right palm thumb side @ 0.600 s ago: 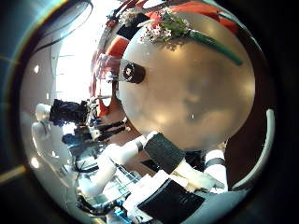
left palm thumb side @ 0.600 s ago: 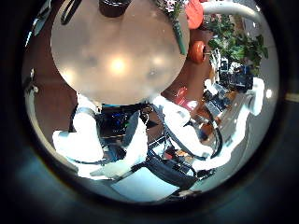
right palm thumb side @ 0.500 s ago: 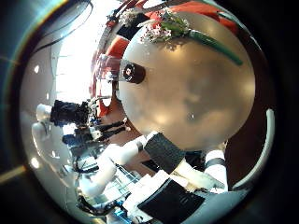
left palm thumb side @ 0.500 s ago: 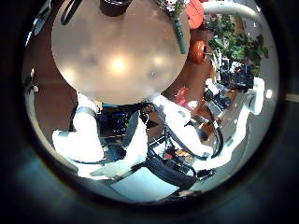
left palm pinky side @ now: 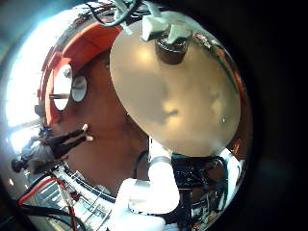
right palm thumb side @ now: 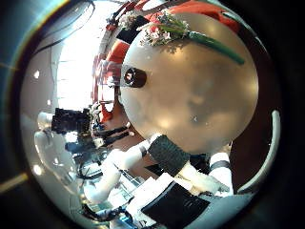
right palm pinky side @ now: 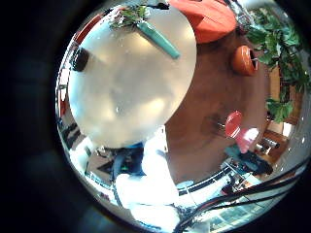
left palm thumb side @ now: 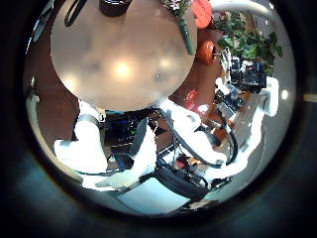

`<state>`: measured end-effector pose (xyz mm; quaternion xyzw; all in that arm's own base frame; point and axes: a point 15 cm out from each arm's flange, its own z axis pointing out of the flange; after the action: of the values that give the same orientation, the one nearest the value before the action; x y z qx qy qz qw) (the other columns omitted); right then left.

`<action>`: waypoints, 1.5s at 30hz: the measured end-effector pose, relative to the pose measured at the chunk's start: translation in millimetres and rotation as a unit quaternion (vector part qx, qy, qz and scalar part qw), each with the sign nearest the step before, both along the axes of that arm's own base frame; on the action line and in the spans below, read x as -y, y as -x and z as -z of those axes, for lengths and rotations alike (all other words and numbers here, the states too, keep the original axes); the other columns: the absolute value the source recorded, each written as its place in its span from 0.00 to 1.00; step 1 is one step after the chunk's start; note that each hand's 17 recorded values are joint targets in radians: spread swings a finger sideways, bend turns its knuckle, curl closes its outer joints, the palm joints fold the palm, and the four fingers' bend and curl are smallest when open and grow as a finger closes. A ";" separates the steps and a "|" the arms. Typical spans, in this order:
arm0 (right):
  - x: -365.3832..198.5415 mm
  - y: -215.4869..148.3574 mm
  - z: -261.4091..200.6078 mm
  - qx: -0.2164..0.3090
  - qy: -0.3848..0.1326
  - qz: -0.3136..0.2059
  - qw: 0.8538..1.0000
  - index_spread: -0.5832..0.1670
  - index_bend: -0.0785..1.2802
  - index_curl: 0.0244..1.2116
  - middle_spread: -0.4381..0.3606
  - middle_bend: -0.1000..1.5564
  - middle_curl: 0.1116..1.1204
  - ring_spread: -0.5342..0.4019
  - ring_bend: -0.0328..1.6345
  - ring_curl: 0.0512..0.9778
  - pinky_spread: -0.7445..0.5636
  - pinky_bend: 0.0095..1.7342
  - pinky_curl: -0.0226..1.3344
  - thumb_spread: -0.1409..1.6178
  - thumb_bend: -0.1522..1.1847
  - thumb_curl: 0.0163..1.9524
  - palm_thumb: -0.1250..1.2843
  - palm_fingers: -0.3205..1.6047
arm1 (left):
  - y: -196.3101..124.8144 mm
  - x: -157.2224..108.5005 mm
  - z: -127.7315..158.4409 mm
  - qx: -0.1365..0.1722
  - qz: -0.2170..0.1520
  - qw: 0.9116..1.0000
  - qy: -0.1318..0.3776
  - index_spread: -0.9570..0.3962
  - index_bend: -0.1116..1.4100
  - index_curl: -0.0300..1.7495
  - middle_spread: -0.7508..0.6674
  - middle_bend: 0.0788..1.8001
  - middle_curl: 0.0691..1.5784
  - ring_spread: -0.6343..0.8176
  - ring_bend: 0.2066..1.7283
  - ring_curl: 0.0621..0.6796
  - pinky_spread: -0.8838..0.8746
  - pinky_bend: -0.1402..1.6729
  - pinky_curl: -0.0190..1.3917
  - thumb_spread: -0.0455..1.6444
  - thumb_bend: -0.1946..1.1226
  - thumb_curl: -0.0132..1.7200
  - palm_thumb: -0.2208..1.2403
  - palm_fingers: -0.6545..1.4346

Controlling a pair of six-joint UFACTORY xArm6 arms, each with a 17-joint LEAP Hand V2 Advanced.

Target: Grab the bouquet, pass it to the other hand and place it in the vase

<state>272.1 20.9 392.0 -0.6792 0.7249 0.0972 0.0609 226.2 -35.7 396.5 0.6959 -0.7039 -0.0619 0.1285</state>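
Note:
The bouquet (right palm thumb side: 181, 33) lies flat near the rim of a round table (right palm thumb side: 195, 95), its flowers bunched at one end and its long stems (right palm pinky side: 157, 41) pointing across the tabletop. The vase (right palm thumb side: 133, 78), a tall clear glass cylinder with a dark bottom, stands upright near the table's edge, well apart from the bouquet. It shows again in the left little finger side palm view as the vase (left palm pinky side: 173, 50), just below parts of my left hand (left palm pinky side: 159, 24). Both palms are far above the table (left palm thumb side: 119, 59). Nothing lies in either palm. Part of my right hand is seen.
The arms' white bodies (left palm thumb side: 99, 149) stand at the table's near side. Beyond the table are a sofa (right palm pinky side: 209, 15), a round stool (right palm pinky side: 243, 60) and potted plants (left palm thumb side: 253, 45). Floor surrounds the table.
Both thumb side views have shifted slightly, so the palms have moved a little. The bouquet and the vase stay where they were on the table.

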 end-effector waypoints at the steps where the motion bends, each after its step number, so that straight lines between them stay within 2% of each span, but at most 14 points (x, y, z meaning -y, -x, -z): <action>1: 0.8 -0.1 0.0 -0.001 0.001 0.000 1.000 0.36 0.17 0.21 0.60 0.19 0.24 0.71 0.34 0.19 0.88 0.26 0.20 0.72 0.10 0.15 0.38 0.32 | 0.0 2.3 0.0 -0.001 0.006 1.000 -0.001 0.76 0.17 0.16 0.84 0.08 0.19 0.84 0.23 0.24 0.81 0.23 0.25 0.65 0.13 0.19 0.38 0.31; 4: 2.2 -4.2 -3.0 0.000 0.003 -0.001 1.000 0.39 0.17 0.21 0.56 0.24 0.27 0.63 0.40 0.21 0.85 0.25 0.19 0.71 0.10 0.15 0.39 0.41 | -1.4 9.8 -0.4 -0.001 0.027 1.000 -0.002 0.76 0.17 0.16 0.84 0.08 0.19 0.84 0.23 0.23 0.81 0.23 0.24 0.65 0.13 0.19 0.38 0.31; 7: 10.5 -13.9 -10.8 0.004 0.006 -0.006 1.000 0.41 0.17 0.21 0.52 0.26 0.28 0.56 0.46 0.24 0.81 0.28 0.19 0.69 0.09 0.16 0.38 0.44 | -4.8 16.4 -3.5 0.000 0.049 0.999 0.000 0.76 0.18 0.16 0.84 0.08 0.19 0.84 0.22 0.23 0.81 0.22 0.24 0.65 0.13 0.19 0.39 0.31; 14: 80.2 -46.2 -33.9 -0.057 0.007 0.030 0.998 0.47 0.17 0.21 0.50 0.28 0.30 0.47 0.48 0.27 0.73 0.31 0.19 0.67 0.10 0.17 0.39 0.39 | -8.8 22.7 -14.2 0.011 0.097 0.995 0.012 0.76 0.18 0.17 0.84 0.08 0.19 0.84 0.22 0.23 0.81 0.22 0.24 0.66 0.13 0.19 0.39 0.32; 17: 99.2 -61.2 -26.8 -0.099 -0.004 0.037 0.994 0.48 0.17 0.22 0.51 0.28 0.30 0.47 0.49 0.27 0.72 0.31 0.19 0.67 0.10 0.18 0.42 0.38 | -7.2 22.6 -15.4 0.013 0.114 0.993 0.016 0.76 0.18 0.17 0.84 0.08 0.19 0.84 0.22 0.23 0.81 0.22 0.24 0.66 0.13 0.19 0.39 0.32; 23: 111.3 -75.0 -1.4 -0.177 -0.027 0.035 0.983 0.53 0.16 0.21 0.54 0.26 0.30 0.49 0.48 0.27 0.72 0.35 0.20 0.65 0.11 0.21 0.55 0.29 | -7.5 12.6 -16.8 0.021 0.135 0.990 0.023 0.76 0.17 0.17 0.84 0.08 0.19 0.84 0.22 0.23 0.81 0.22 0.24 0.66 0.13 0.19 0.39 0.32; 26: 112.7 -80.9 13.2 -0.202 -0.022 0.034 0.978 0.56 0.16 0.20 0.55 0.26 0.30 0.50 0.47 0.26 0.72 0.37 0.20 0.64 0.11 0.22 0.59 0.27 | -8.0 8.0 -16.7 0.023 0.147 0.989 0.024 0.76 0.18 0.17 0.84 0.08 0.19 0.84 0.22 0.23 0.81 0.22 0.24 0.66 0.13 0.19 0.39 0.32; 29: 109.9 -87.7 28.3 -0.222 -0.012 0.030 0.975 0.58 0.16 0.20 0.56 0.27 0.30 0.50 0.47 0.26 0.71 0.38 0.20 0.64 0.10 0.23 0.62 0.26 | -10.5 0.3 -16.2 0.024 0.148 0.988 0.025 0.76 0.18 0.17 0.84 0.08 0.19 0.84 0.22 0.23 0.81 0.22 0.24 0.66 0.13 0.19 0.39 0.32; 39: 96.1 -101.8 63.2 -0.267 0.041 0.013 0.963 0.63 0.16 0.20 0.56 0.27 0.30 0.48 0.47 0.27 0.66 0.41 0.21 0.61 0.11 0.25 0.71 0.23 | -11.8 0.6 -8.9 0.014 0.163 0.986 0.029 0.76 0.18 0.17 0.84 0.08 0.19 0.84 0.21 0.22 0.81 0.22 0.24 0.67 0.13 0.19 0.39 0.32; 45: 91.6 -113.7 79.1 -0.267 0.058 0.006 0.962 0.63 0.16 0.20 0.56 0.26 0.30 0.46 0.47 0.27 0.64 0.45 0.21 0.61 0.10 0.27 0.74 0.22 | -13.0 -0.1 -6.2 0.010 0.164 0.986 0.028 0.76 0.18 0.17 0.84 0.08 0.19 0.84 0.21 0.22 0.81 0.22 0.24 0.67 0.13 0.19 0.39 0.32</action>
<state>385.8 -70.7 312.9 -0.6269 0.7229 0.2328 -0.1739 239.1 -35.6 402.7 0.5679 -0.8111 -0.0553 0.1287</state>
